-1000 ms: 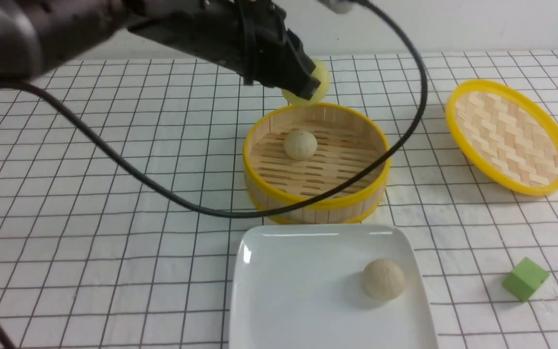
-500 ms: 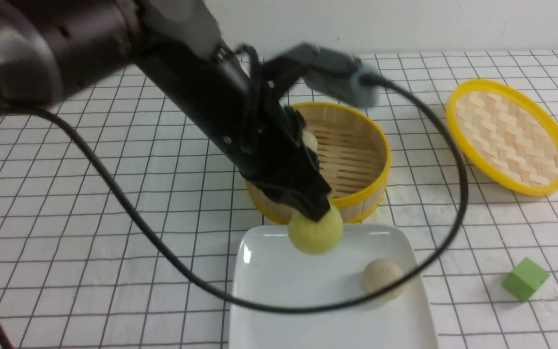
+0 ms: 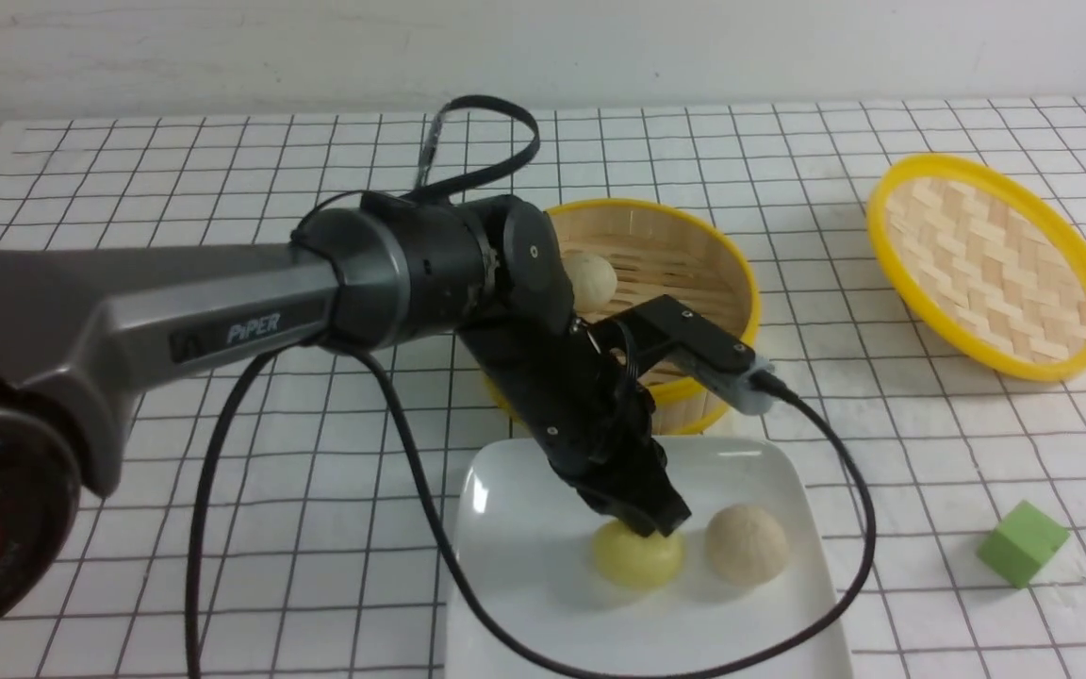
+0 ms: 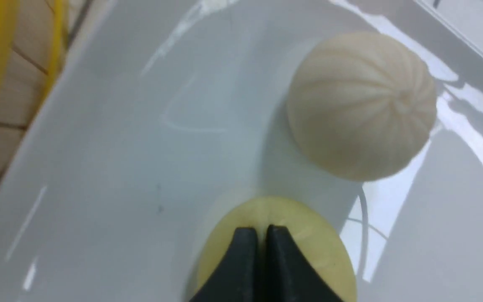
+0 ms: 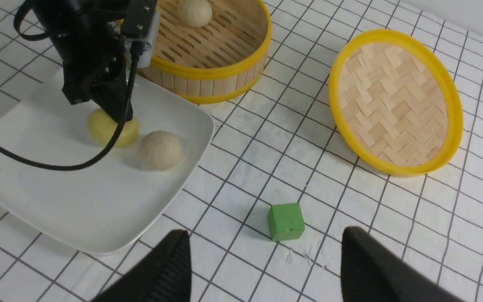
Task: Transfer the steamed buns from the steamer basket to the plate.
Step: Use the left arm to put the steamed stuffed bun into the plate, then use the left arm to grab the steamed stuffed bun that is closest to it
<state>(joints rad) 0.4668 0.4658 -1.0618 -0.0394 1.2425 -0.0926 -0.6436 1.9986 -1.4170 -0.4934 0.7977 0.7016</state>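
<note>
- One arm, the robot's left, reaches across the gridded table and down over the plate. The left gripper has its fingers drawn together with almost no gap, nipping the top of the pale yellow bun.
- That pale yellow bun sits on the white plate, near its middle, its underside on the glaze.
- A beige bun rests on the same plate just to the right of the yellow one. The wrist view shows a narrow strip of plate between them.
- A black cable from the left arm loops over the plate's right edge.
- Behind the plate, close to its far edge, stands the steamer basket. It holds one beige bun on the slatted floor toward the left, partly hidden by the arm.
- Farther right, well apart from the basket, the woven lid lies tilted with its inside facing up and nothing in it.
- A green cube sits on the table to the right of the plate.
- The right gripper hangs above the table near the cube, fingers spread wide and holding nothing.
</note>
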